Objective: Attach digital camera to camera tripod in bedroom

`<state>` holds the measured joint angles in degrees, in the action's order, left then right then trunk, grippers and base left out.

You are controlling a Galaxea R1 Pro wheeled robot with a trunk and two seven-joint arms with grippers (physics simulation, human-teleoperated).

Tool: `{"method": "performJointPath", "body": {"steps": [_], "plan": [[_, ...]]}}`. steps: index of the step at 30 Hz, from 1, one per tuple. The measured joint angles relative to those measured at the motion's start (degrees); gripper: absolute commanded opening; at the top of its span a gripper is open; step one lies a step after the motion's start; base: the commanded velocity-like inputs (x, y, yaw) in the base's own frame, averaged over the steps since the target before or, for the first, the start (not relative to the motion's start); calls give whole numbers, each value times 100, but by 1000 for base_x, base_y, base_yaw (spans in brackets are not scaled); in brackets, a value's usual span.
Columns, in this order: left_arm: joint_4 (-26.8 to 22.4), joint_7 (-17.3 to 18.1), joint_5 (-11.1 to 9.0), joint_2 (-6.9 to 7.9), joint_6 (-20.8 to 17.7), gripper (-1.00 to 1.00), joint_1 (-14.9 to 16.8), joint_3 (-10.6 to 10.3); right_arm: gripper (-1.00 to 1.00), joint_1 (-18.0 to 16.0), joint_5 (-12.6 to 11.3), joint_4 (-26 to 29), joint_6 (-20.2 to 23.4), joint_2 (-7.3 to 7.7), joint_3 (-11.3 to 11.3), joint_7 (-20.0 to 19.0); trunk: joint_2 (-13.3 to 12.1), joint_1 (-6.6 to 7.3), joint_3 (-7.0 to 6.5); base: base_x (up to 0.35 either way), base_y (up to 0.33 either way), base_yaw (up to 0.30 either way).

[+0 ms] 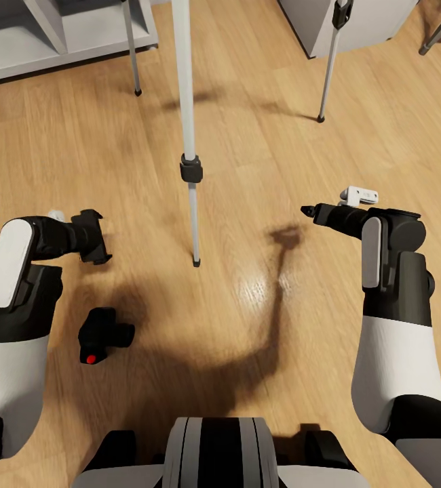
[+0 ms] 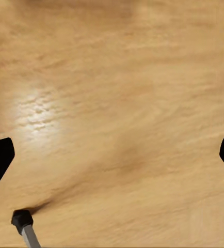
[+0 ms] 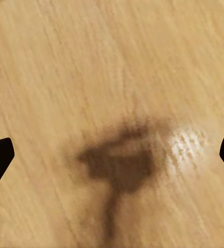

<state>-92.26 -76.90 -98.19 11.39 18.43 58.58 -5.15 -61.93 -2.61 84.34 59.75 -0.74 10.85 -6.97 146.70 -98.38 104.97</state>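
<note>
Wood floor of the bedroom, nothing picked up yet.
Camera lies just below the open left hand, ready to grab; tripod stands between it and the open right hand.

floor: glossy wood planks | digital camera: matte black | camera tripod: smooth silver-white legs

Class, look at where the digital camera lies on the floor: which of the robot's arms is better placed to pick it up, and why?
Left. The digital camera lies on the wood floor just below the open left gripper, on that arm's side. The right gripper hangs far across, beyond the camera tripod leg.
</note>
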Motion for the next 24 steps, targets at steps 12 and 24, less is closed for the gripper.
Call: {"method": "performJointPath", "body": {"steps": [12,24], "plan": [[0,-27,187,-943,1699,100,-274,800,100,0,-1,0,0,0,0,0,0,0,0,0,0,0],[5,-231,1516,-1662,2013,100,-337,1698,100,0,0,0,0,0,0,1,0,0,0,0,0,0]]}}
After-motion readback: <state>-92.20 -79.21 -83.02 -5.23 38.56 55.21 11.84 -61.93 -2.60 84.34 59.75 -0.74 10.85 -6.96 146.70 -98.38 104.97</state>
